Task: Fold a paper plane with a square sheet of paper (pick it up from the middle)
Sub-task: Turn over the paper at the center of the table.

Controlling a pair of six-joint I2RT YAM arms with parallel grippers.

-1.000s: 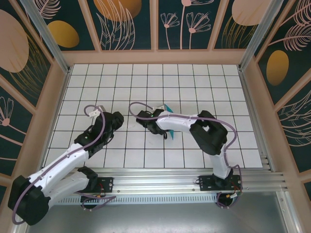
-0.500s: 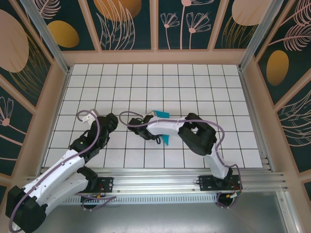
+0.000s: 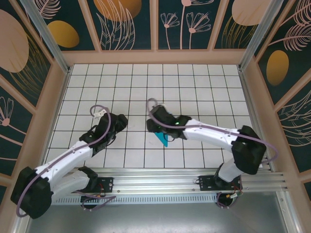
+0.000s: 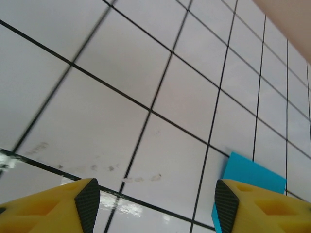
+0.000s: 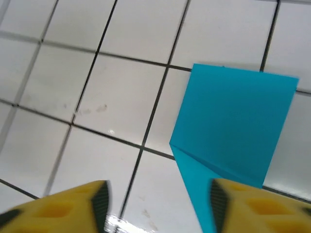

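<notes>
We see a white bench (image 3: 194, 82) ruled with black lines into square tiles, closed in on three sides by dark panels (image 3: 126, 24) printed with pale leaves and orange ovals. An aluminium rail (image 3: 160, 179) runs along the near edge and carries both arm bases.

The left arm (image 3: 68, 158) reaches diagonally up from the near-left corner toward the middle of the bench. The right arm (image 3: 214, 133) bends at its elbow on the near right and stretches leftward across the centre tiles.

In its wrist view we find the left gripper (image 4: 156, 206) wide, its two yellow fingers well apart with bare tile between them. The right gripper (image 5: 158, 208) also stands with its jaws apart, above the bench, clamping nothing.

The teal paper (image 5: 235, 121) lies flat on the bench near the centre, folded into a smaller shape with a slanted crease and a part that narrows toward the right gripper's right-hand finger (image 5: 221, 201). From above, we see it (image 3: 162, 139) just on the near side of the right wrist. From the left wrist it shows beside the right-hand finger (image 4: 252, 172), partly hidden by it.
</notes>
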